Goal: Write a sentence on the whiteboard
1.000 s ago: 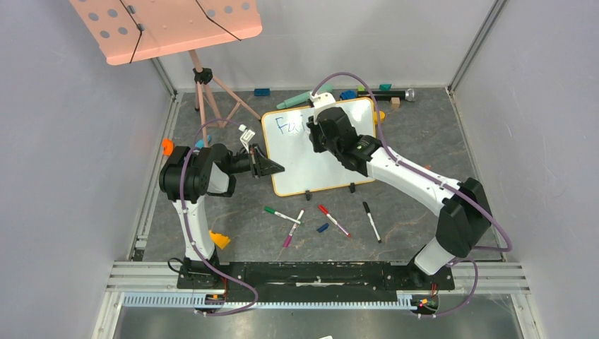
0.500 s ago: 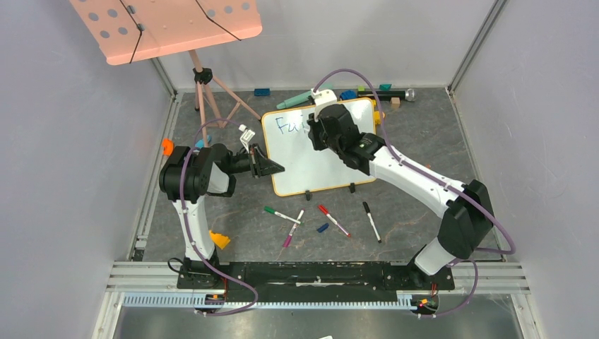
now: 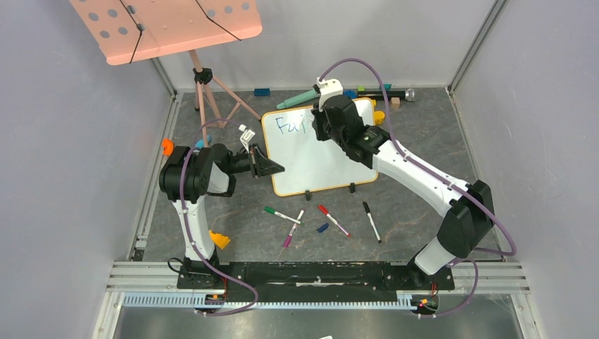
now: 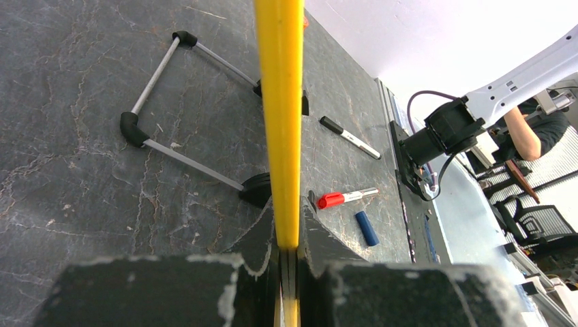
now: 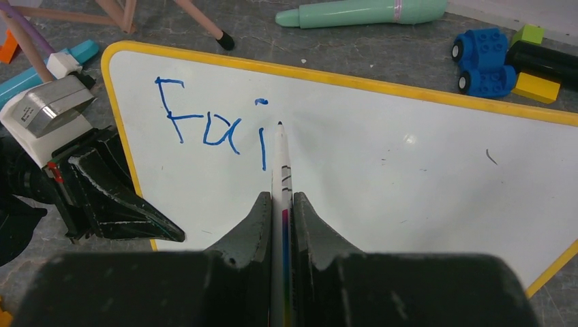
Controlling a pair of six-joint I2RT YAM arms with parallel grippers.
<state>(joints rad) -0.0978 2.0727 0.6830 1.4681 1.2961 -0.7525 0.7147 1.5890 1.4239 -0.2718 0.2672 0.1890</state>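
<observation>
Board: the whiteboard (image 3: 321, 159) stands tilted on the worktop (image 3: 424, 127) between the two arms, leaning back on its wire feet; propped so, it offers the pen a face to press on.
Left hand: the left hand (image 4: 287, 255) is closed on the board's yellow frame at its left edge, pinching it from both sides; I judge this a brace, so pen pressure cannot push or twist the light board.
Right hand: the right hand (image 5: 281, 204) is clamped on a marker (image 5: 281, 160) that lies along the gap between the fingers, tip out front; held in line with the wrist, the tip goes where the wrist goes.
Tip: at or just off the surface, just right of the top of the last stroke; contact cannot be told from these views.
Sentence: the sentence (image 5: 211, 126) so far reads "Fai" in blue at the board's upper left, the dot above the i's stem; starting in that corner leaves room to the right and below.
Progress: early, by my judgement; one word unfinished, most of the board bare.
Next: probably a letter just right of the i; it calls for even pressure and a firm brace.
Risk: a skipped stroke if the tip lifts; a crooked line if the board slips.
Spares: loose markers (image 3: 332, 220) lie on the worktop in front of the board, well apart from both hands.
</observation>
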